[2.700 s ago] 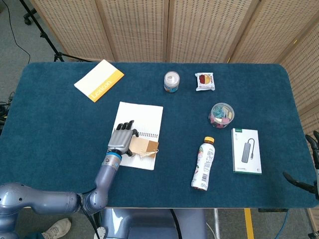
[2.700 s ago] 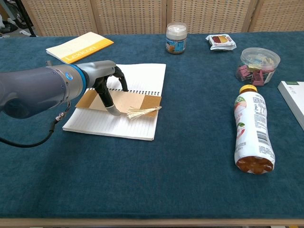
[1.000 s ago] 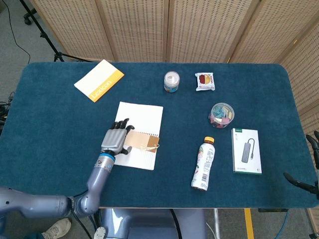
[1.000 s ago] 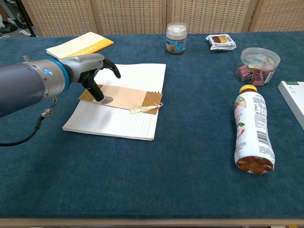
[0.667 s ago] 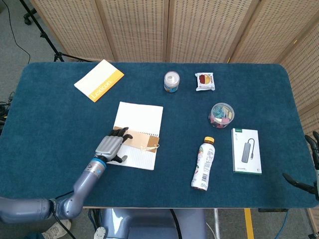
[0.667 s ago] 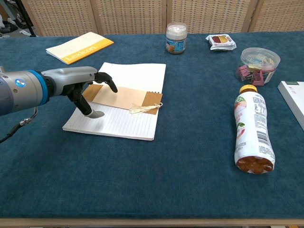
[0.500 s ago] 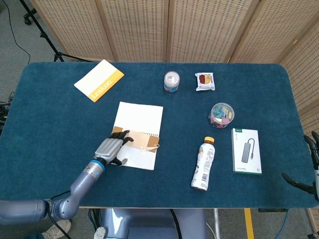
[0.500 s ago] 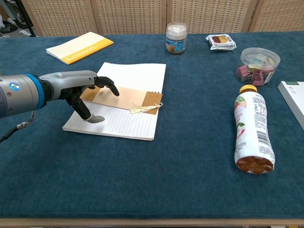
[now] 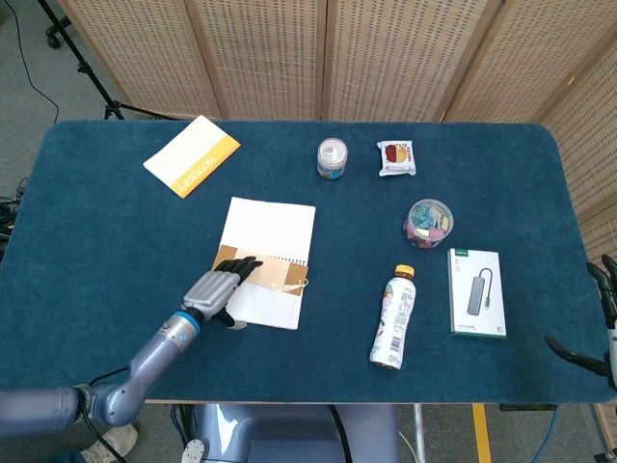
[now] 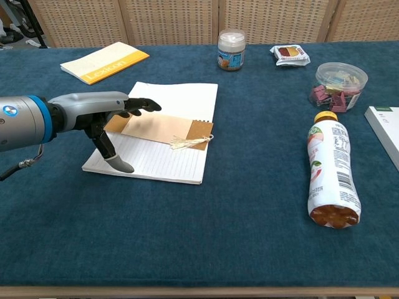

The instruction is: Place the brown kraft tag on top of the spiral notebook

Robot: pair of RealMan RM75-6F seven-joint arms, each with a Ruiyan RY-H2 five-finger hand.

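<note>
The brown kraft tag (image 9: pixel 273 271) (image 10: pixel 163 129) lies flat across the white spiral notebook (image 9: pixel 275 224) (image 10: pixel 181 97), with its straw-coloured string at the right end. My left hand (image 9: pixel 218 287) (image 10: pixel 107 122) hovers over the notebook's near-left corner with its fingers spread and nothing in it. Its fingertips reach over the tag's left end. Only dark fingers of my right hand (image 9: pixel 609 333) show, spread apart and holding nothing, at the right edge of the head view, off the table.
A yellow booklet (image 9: pixel 192 154) (image 10: pixel 105 61) lies at the far left. A small jar (image 9: pixel 332 158) and a snack packet (image 9: pixel 396 157) sit at the back. On the right are a tub of clips (image 9: pixel 428 222), a lying bottle (image 9: pixel 391 316) (image 10: pixel 332 177) and a white box (image 9: pixel 476 292).
My left hand let go of the tag and drew back toward the near left, fingers spreading. The tag stayed on the notebook.
</note>
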